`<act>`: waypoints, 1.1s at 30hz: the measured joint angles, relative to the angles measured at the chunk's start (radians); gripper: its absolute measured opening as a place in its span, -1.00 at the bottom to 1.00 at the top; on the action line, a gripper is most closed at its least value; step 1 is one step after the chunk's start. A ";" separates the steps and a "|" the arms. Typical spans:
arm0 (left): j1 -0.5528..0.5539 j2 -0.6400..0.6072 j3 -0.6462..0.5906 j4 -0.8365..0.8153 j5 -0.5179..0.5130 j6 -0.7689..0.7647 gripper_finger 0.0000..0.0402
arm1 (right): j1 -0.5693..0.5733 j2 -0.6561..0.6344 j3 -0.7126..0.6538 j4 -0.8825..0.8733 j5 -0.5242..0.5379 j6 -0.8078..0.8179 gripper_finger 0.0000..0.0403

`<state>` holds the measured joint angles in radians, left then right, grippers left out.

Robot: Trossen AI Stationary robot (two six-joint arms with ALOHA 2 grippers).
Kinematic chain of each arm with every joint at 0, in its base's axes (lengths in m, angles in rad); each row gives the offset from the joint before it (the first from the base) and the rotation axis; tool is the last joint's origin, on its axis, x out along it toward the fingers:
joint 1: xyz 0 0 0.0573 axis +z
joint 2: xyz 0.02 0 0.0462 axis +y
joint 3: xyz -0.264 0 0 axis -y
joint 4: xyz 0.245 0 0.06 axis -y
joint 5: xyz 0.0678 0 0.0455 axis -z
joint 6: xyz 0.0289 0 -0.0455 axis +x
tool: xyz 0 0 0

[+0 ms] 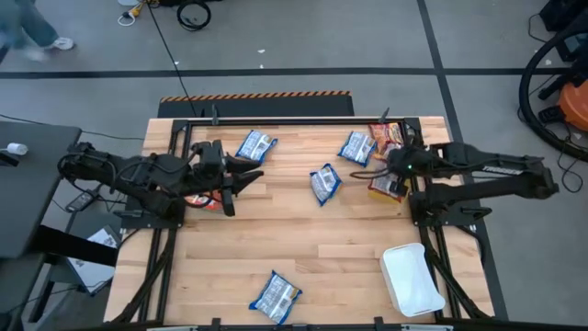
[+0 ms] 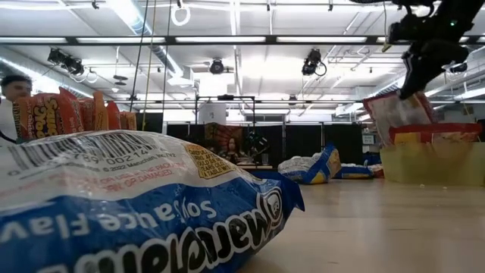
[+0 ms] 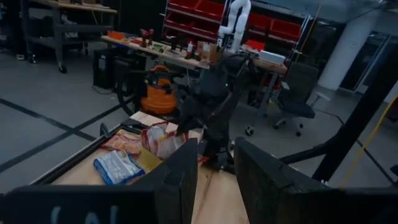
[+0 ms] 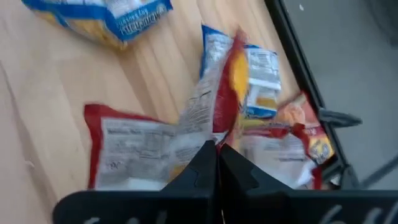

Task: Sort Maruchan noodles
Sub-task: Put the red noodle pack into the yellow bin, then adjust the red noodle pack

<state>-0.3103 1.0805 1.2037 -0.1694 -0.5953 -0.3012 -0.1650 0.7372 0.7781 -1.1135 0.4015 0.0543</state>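
My right gripper [image 1: 393, 167] is at the table's far right, shut on a red-and-silver Maruchan packet [image 2: 395, 112] that hangs over a yellow bin [image 2: 432, 163]. More red-and-silver packets [image 4: 140, 149] lie beneath it. Blue-and-white packets lie flat on the table at the far middle [image 1: 255, 145] [image 1: 356, 147], the centre [image 1: 324, 182] and the near edge [image 1: 276, 296]. Orange-red packets [image 1: 197, 198] lie under my left arm. My left gripper [image 1: 235, 188] is open and empty at the left, above the table. My right gripper pinches the red-and-silver packet by its upper edge [image 4: 214, 134] between its two shut fingers. The fingers come from above, pointing down. The packet hangs crumpled below them [image 2: 409, 102], its lower end still reaching down to the packets in the yellow bin.
A white bin [image 1: 412, 279] stands at the near right. Red packets [image 1: 386, 133] lie at the far right corner. A black rail [image 1: 276, 119] runs along the table's far edge. Bare wood lies across the table's middle and near left.
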 joint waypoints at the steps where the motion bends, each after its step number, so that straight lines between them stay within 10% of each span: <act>1: 0.000 0.000 0.000 0.003 -0.001 0.000 -0.46 | -0.014 0.000 0.001 -0.006 -0.001 -0.021 -0.94; 7: 0.000 -0.008 0.000 0.006 -0.008 0.002 -0.46 | -0.113 0.002 0.007 -0.010 -0.195 -0.032 -0.93; 14: 0.009 -0.025 0.000 0.005 -0.014 0.060 -0.46 | -0.235 0.036 0.007 -0.068 -0.186 -0.127 -0.91; 29: 0.072 -0.178 0.000 -0.193 -0.013 0.077 -0.46 | -0.388 0.199 0.238 -0.383 -0.055 -0.168 0.01; 33: 0.072 -0.210 0.000 -0.242 -0.032 0.077 -0.46 | -0.357 0.196 0.384 -0.423 -0.224 -0.073 0.11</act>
<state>-0.2386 0.8706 1.2034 -0.4117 -0.6271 -0.2244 -0.5216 0.9334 1.1618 -1.5362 0.1777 -0.0191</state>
